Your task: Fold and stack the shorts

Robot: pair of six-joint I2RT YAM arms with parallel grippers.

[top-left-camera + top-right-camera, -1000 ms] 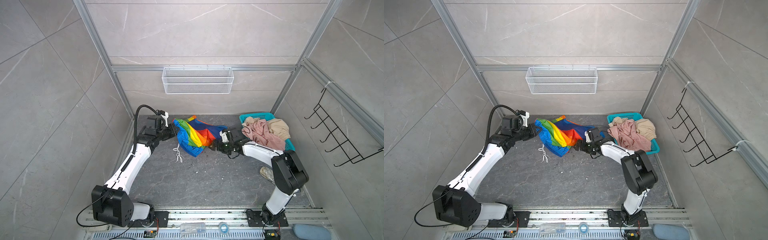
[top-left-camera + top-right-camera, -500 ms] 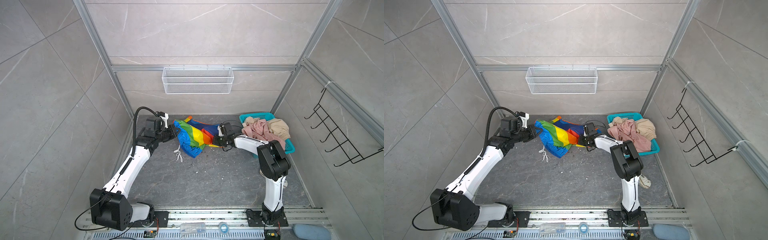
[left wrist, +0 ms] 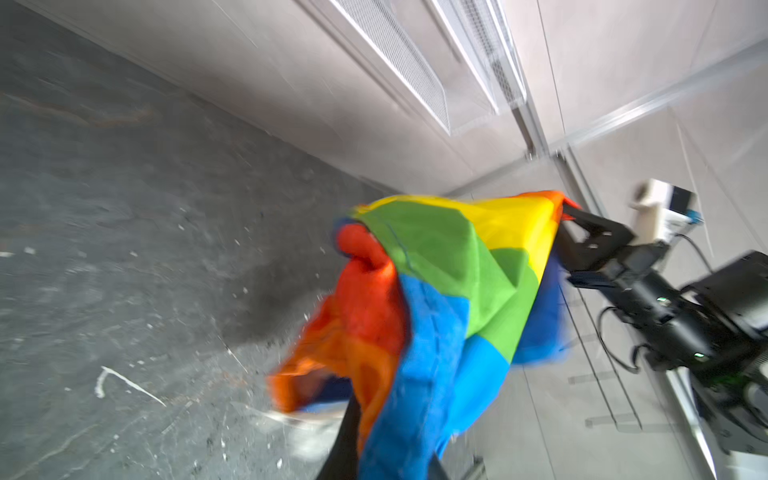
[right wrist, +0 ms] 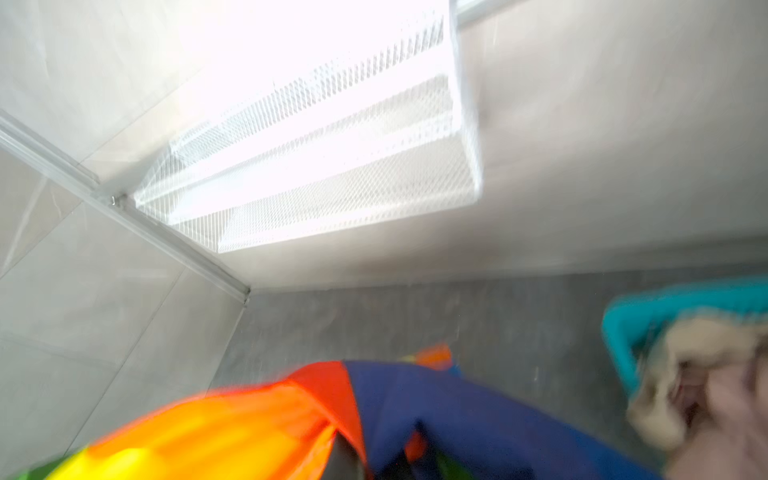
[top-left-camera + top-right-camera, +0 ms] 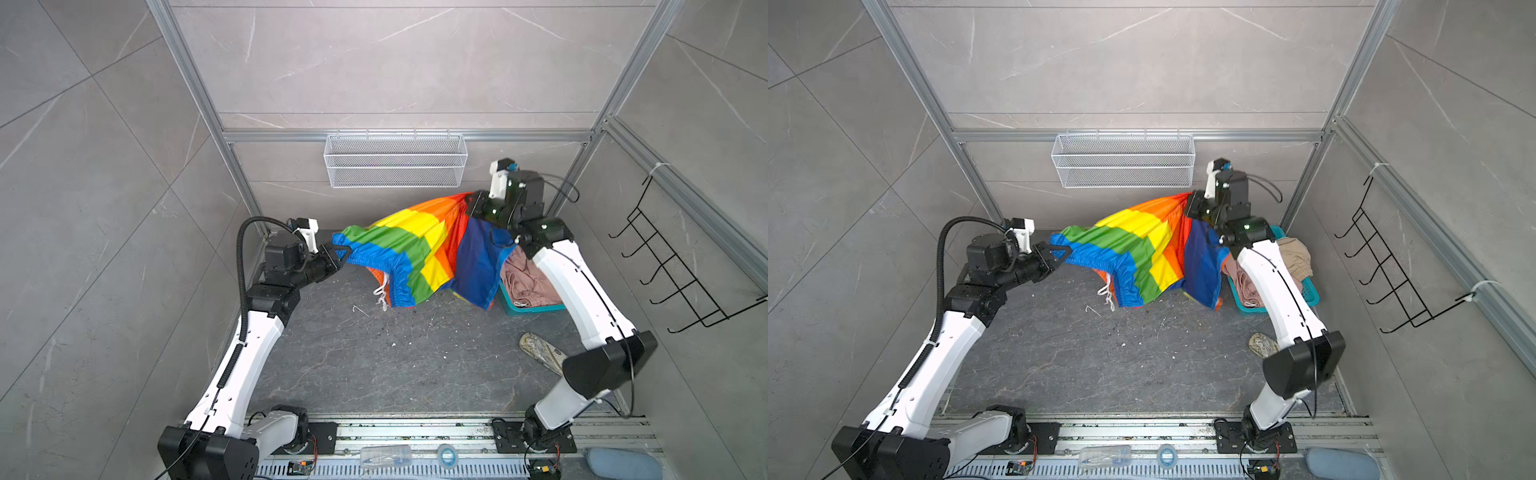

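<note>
Beneath the white wire basket [image 5: 395,160] on the back wall, the rainbow-striped shorts [image 5: 415,249] hang stretched between both hands: the left hand [image 5: 340,252] is clenched on a blue corner, the right hand [image 5: 471,203] on the orange end (the higher one, nearer that basket). Down to its right, pink shorts [image 5: 528,282] and beige shorts [image 5: 1296,257] lie heaped in the teal basket [image 5: 515,306].
</note>
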